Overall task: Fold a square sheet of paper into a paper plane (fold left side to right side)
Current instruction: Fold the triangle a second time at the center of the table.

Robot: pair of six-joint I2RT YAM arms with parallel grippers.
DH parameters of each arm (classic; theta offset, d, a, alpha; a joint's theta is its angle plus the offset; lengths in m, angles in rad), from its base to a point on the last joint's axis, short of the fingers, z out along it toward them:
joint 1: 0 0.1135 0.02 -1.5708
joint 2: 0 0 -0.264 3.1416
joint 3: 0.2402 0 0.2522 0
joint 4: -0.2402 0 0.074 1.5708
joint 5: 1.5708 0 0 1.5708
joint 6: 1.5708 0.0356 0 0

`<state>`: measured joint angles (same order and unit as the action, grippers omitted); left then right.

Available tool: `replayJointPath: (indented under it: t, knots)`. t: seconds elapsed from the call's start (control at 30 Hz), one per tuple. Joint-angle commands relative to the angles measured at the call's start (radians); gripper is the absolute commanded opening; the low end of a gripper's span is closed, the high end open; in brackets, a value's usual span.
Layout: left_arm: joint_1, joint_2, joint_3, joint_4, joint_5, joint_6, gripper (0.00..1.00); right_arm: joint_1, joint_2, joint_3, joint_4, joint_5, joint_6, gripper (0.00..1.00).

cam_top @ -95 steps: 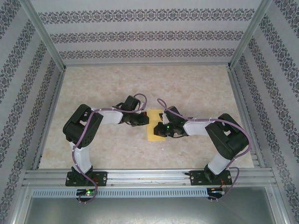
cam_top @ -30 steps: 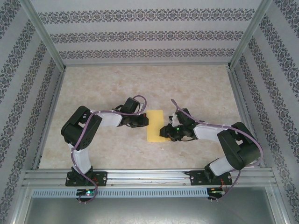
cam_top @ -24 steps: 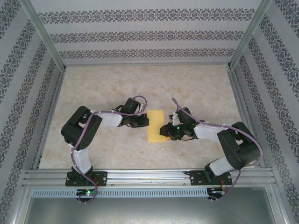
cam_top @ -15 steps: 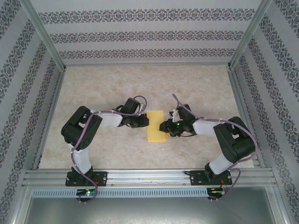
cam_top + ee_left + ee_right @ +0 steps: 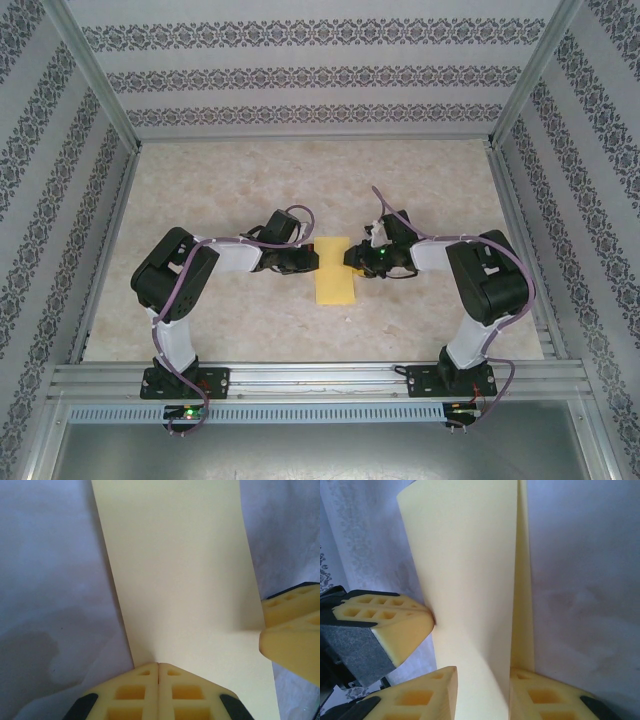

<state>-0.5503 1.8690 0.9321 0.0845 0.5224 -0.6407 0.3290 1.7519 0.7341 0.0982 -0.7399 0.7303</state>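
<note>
Where one sheet (image 5: 335, 285) lies, left end effector (image 5: 158, 665) together, right end effector (image 5: 483, 672) apart astride it.

Left arm (image 5: 180, 275) and right arm (image 5: 485, 285): black joint housings, white links, purple cable (image 5: 296, 209) routed externally. Claw fingers (image 5: 140, 692): pale yellow, moulded with rectangular pockets (black backing). Green indicator (image 5: 382, 256) at right wrist.

We see a pale marbled worktop (image 5: 250, 180) spreading beneath the left end effector (image 5: 312, 259) and the right end effector (image 5: 350, 259). Beyond them and out to either side stand walls (image 5: 310, 75) papered white with grey ornamental bands, framed by aluminium posts (image 5: 93, 75). Behind them runs an aluminium rail (image 5: 320, 378). The light is soft and even.
</note>
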Motion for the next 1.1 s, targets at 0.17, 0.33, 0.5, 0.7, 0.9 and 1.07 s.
replayJointPath:
  t: [0.17,0.33,0.5,0.7,0.9,1.07]
  knots:
    - [-0.023,-0.029,0.006,-0.074,-0.015,0.017,0.01,-0.018,0.025,0.022,0.004,-0.029,-0.037,0.16]
    - [-0.022,-0.09,0.034,-0.113,-0.04,0.067,0.17,-0.019,-0.006,0.014,-0.025,-0.028,-0.03,0.08]
    - [-0.054,-0.214,0.031,-0.181,-0.116,0.183,0.26,-0.018,-0.029,0.001,-0.038,-0.038,0.002,0.04]
    - [-0.169,-0.337,-0.027,-0.22,-0.218,0.278,0.38,-0.018,-0.054,-0.01,-0.055,-0.032,0.016,0.02]
    - [-0.336,-0.37,-0.043,-0.237,-0.349,0.348,0.5,-0.018,-0.066,-0.011,-0.058,-0.034,0.028,0.02]
    - [-0.45,-0.312,0.011,-0.266,-0.456,0.398,0.57,-0.017,-0.069,-0.013,-0.055,-0.029,0.037,0.02]
